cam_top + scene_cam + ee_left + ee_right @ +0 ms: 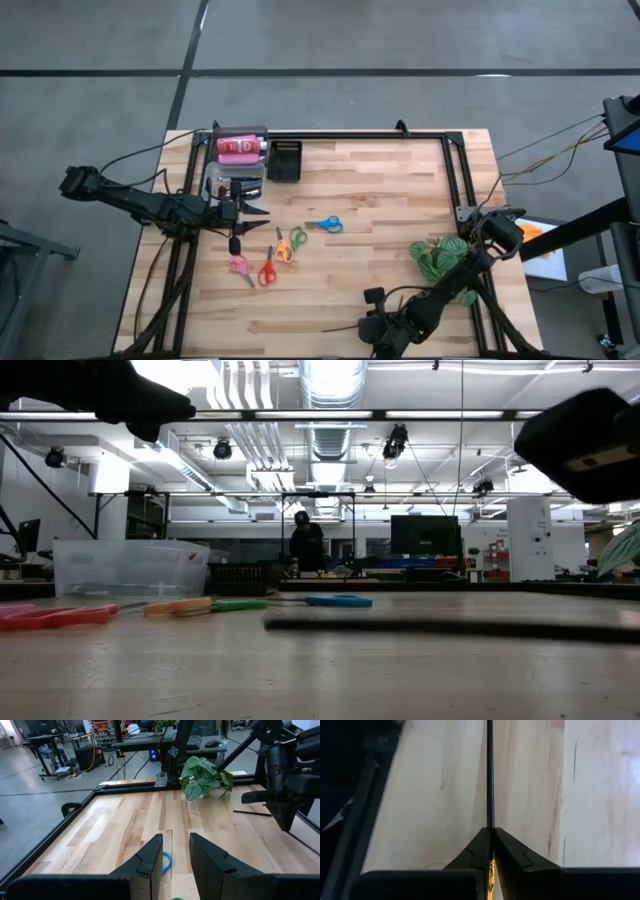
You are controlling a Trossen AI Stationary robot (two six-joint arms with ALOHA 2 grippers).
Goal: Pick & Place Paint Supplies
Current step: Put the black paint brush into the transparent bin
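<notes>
R pincer (491,851) clamps brush (489,775) betw. tips.

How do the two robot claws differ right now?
The left gripper is open with nothing between its fingers, while the right gripper is shut on a thin black brush. The left gripper hangs beside the clear tub, above the scissors; the right gripper sits low at the table's near edge, by the plant. Both have two dark fingers.
</notes>
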